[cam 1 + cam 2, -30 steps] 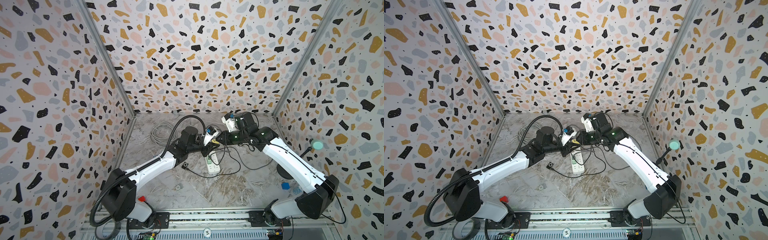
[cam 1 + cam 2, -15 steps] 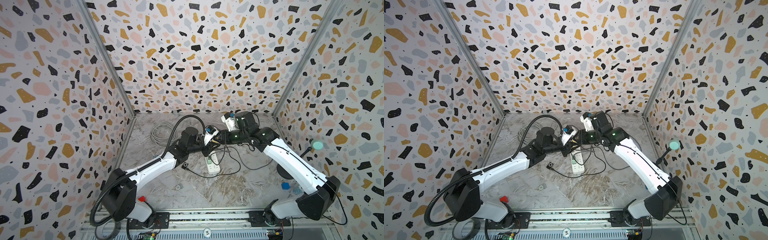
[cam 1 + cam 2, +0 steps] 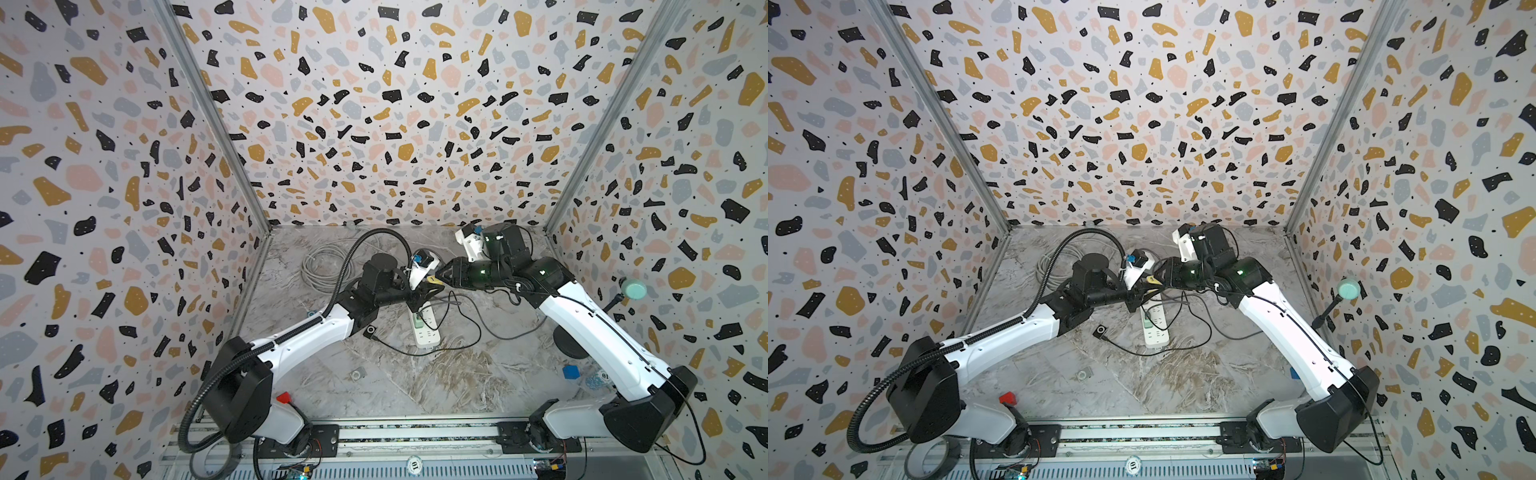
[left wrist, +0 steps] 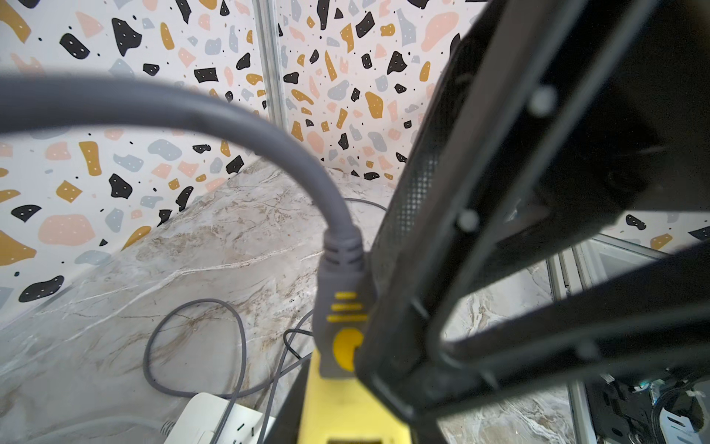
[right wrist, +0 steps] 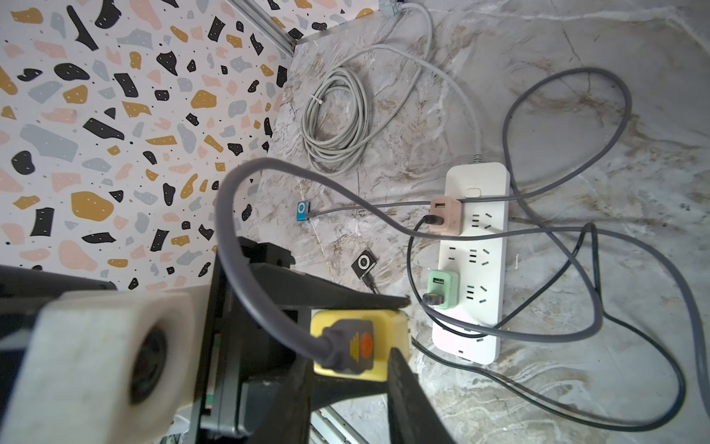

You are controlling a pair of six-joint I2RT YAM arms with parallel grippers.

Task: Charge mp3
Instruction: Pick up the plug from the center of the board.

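Left gripper (image 3: 426,289) squeezes yellow charger block (image 5: 388,326) (grey plug (image 5: 338,348) stuck in it). Right gripper (image 3: 439,277) at plug; holding or not, cannot tell. Black mp3 (image 5: 362,263) lies beside power strip (image 5: 488,269).

A grey-and-brown marbled floor (image 3: 415,386) is enclosed on three sides by walls (image 3: 374,104) papered in a terrazzo pattern of black, ochre, pink and grey flecks, which are joined at the floor's far corners by metal posts (image 3: 212,112).
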